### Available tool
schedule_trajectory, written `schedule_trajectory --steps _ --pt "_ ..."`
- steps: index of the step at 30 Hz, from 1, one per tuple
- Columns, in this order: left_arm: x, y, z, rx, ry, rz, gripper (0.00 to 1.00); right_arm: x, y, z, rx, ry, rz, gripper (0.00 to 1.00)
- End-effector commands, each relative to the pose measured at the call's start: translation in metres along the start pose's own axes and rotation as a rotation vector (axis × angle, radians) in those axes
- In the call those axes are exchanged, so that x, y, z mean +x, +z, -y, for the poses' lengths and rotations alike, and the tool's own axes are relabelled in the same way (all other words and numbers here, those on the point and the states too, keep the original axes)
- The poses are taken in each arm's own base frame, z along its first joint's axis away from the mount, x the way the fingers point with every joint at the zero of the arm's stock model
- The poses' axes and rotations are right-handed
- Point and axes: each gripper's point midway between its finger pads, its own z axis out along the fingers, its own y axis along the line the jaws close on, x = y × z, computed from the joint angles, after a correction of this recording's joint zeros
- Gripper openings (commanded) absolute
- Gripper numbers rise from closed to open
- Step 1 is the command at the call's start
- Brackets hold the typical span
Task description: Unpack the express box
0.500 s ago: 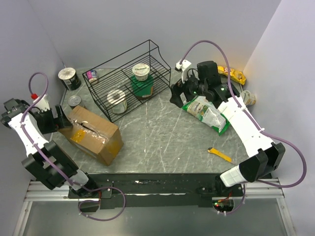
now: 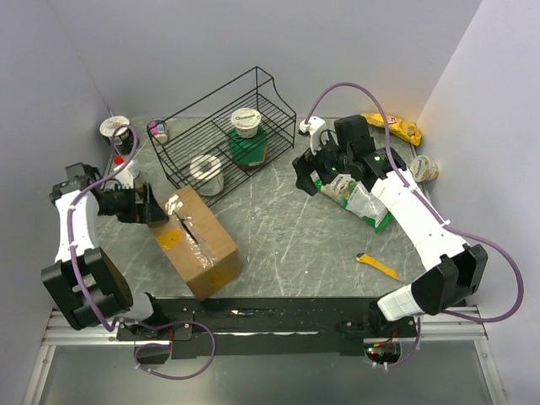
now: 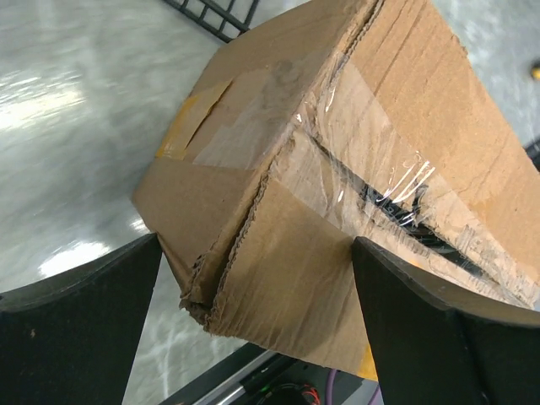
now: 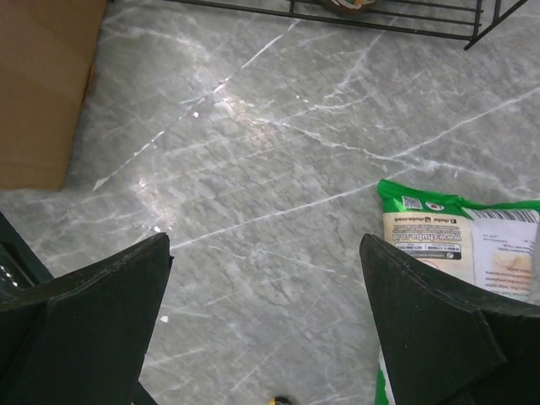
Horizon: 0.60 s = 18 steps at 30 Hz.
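Green snack bag [image 4: 456,240]: white panel carries a web address, "www." through ".com", with the middle letters uncertain and the finer print illegible. Cardboard box [image 3: 337,169]: yellow sticker [image 3: 192,118], no legible writing. Cup lid [image 2: 245,121]: print too small.

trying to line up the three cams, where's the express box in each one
top external: the express box sits lower left, nearer the arm bases than the wire rack.
left wrist: it fills the middle, taped end close up; rack wires at the top edge.
right wrist: only a brown slab in the top left corner; rack wires along the top edge.
shared landmark: the wire rack.
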Motion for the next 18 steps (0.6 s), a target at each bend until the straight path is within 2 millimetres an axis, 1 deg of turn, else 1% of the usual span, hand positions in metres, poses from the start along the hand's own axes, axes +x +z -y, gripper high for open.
schedule_trajectory --steps 1,3,4,5,6,7,8,9,10,11,12,13,14,15,16,17,18 --pt "0.014 0.014 0.025 0.097 0.061 -0.054 0.98 0.001 -0.015 -0.005 0.009 -0.057 0.013 1.0" --pt "0.009 0.011 0.029 0.095 0.068 -0.037 0.98 0.009 -0.012 -0.009 -0.01 -0.049 -0.001 1.0" --pt "0.0 0.005 0.031 0.083 0.092 -0.022 0.98 0.009 -0.01 -0.015 -0.043 -0.043 0.001 1.0" --pt "0.002 -0.002 0.035 0.084 0.105 -0.04 0.98 0.01 -0.008 -0.017 -0.059 -0.037 -0.003 1.0" --pt "-0.001 -0.009 0.036 0.064 0.125 -0.039 0.98 0.009 -0.008 -0.021 -0.075 -0.029 0.001 1.0" --pt "-0.005 -0.018 0.031 0.012 0.158 -0.046 0.98 0.009 -0.005 -0.022 -0.09 -0.023 -0.001 1.0" --pt "-0.002 -0.024 0.029 -0.011 0.19 -0.063 0.98 0.004 -0.005 -0.026 -0.118 -0.025 0.012 1.0" --pt "-0.002 -0.034 0.022 -0.064 0.206 -0.049 0.99 0.002 -0.005 -0.03 -0.136 -0.035 0.013 1.0" --pt "0.0 -0.043 0.01 -0.121 0.25 -0.062 0.99 0.004 -0.002 -0.032 -0.152 -0.038 0.001 1.0" --pt "0.0 -0.05 0.003 -0.159 0.273 -0.054 0.99 0.0 -0.002 -0.036 -0.179 -0.069 0.011 0.99" --pt "0.002 -0.061 -0.01 -0.213 0.279 -0.049 0.99 -0.001 -0.002 -0.04 -0.203 -0.095 0.013 0.99" --pt "0.001 -0.068 -0.018 -0.246 0.329 -0.053 0.99 0.003 -0.004 -0.052 -0.252 -0.128 0.004 0.98" --pt "0.002 -0.076 -0.029 -0.287 0.328 -0.053 0.99 0.008 -0.003 -0.06 -0.29 -0.211 0.005 0.98" --pt "-0.003 -0.078 -0.036 -0.306 0.345 -0.044 0.99 0.013 -0.003 -0.071 -0.336 -0.25 0.011 0.98" --pt "-0.009 -0.081 -0.038 -0.319 0.352 -0.029 0.99 0.024 -0.001 -0.084 -0.377 -0.291 0.008 1.0" --pt "-0.016 -0.079 -0.037 -0.305 0.351 0.003 0.99 0.029 0.001 -0.089 -0.401 -0.346 0.022 1.0" --pt "-0.025 -0.076 -0.04 -0.293 0.352 0.028 0.99 0.029 -0.002 -0.097 -0.43 -0.382 0.056 1.0"
